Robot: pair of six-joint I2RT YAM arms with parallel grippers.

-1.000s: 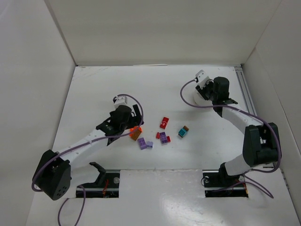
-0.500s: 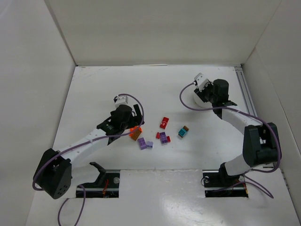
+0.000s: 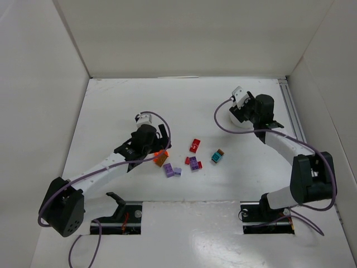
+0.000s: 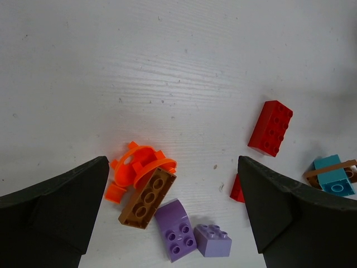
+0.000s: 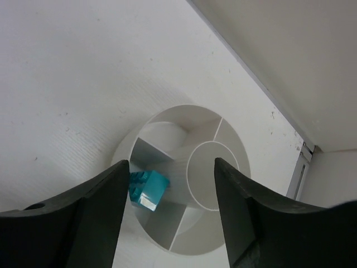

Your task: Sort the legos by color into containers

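The right gripper [image 5: 171,163] hangs over the white dish [image 5: 167,131], its fingers spread apart with nothing clamped between them. One teal brick [image 5: 148,187] lies tilted in the wedge at 9 o'clock from the hub, and a finger [image 5: 83,223] hides its near edge. Seen from above, the dish sits toward 2 o'clock on the table [image 3: 111,111], near the rail [image 3: 291,111].

The left gripper [image 4: 173,164] is also wide open, over the loose pile near the table's middle. Between its fingers an orange piece [image 4: 134,170] touches a brown brick [image 4: 148,198]. Two purple bricks [image 4: 177,237] lie together at 6 o'clock. A red brick [image 4: 270,127] lies apart at 2 o'clock. At 3 o'clock a finger partly covers a second teal brick [image 4: 334,177].
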